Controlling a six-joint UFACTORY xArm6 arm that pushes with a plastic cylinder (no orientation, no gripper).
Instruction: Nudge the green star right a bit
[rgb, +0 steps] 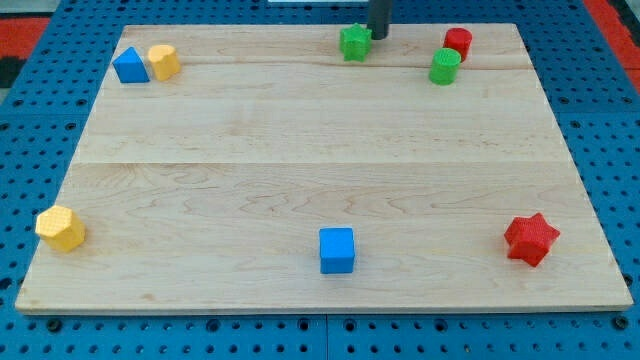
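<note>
Progress on the nudge is judged to be at or near its start: my tip (379, 37) is sitting just to the right of the green star (354, 42), at its upper right corner, which is the wrong side for a push toward the view's right. Whether any shift is already achieved cannot be told from this single moment. What is remaining, by my reading, is to bring the tip round to the star's left flank and press it rightward a short way.

Going across the board (300, 170) from left to right, relative to the tip:

- A yellow block (61, 228) is lying far to the left and well below.
- A blue triangular block (130, 66) and a second yellow block (163, 61) are resting side by side, far left at roughly tip level.
- A blue cube (337, 250) is sitting well below, slightly left.
- The green star is lying just beside the tip, at the board's top edge; contact cannot be confirmed.
- A green cylinder (445, 66) and a red cylinder (458, 42) are standing near, to the right (the star's path is heading toward them).
- A red star (531, 239) is lying well below and right.

The rod is carrying no jaws, so nothing is being clasped.

The green star is looking small, lumpy-pointed and upright on its flat face.
</note>
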